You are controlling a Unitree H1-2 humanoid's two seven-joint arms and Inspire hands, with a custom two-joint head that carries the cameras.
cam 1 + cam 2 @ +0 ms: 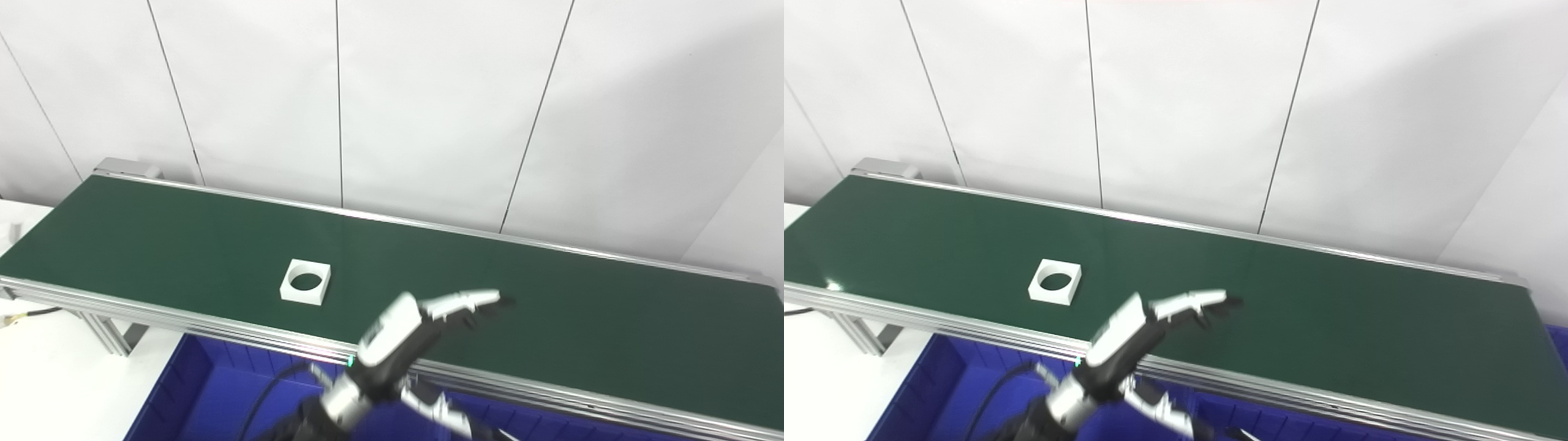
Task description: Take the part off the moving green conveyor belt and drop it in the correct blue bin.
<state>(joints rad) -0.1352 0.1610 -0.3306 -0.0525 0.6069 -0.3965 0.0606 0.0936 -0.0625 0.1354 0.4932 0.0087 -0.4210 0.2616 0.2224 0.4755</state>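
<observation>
A white square part (305, 282) with a round hole lies flat on the green conveyor belt (184, 239), left of the middle and near the front edge. My left hand (422, 324) comes up from the bottom and hovers over the belt's near rail, to the right of the part and apart from it. It is open and holds nothing: its fingers (465, 300) stretch out toward the right, and the thumb (438, 409) hangs below, over the bin. The right hand is out of sight.
A blue bin (177, 392) sits below the belt's front rail, with ribbed walls; more blue bin wall (1274, 416) shows further right. An aluminium frame leg (110, 334) stands at the left. White wall panels back the belt.
</observation>
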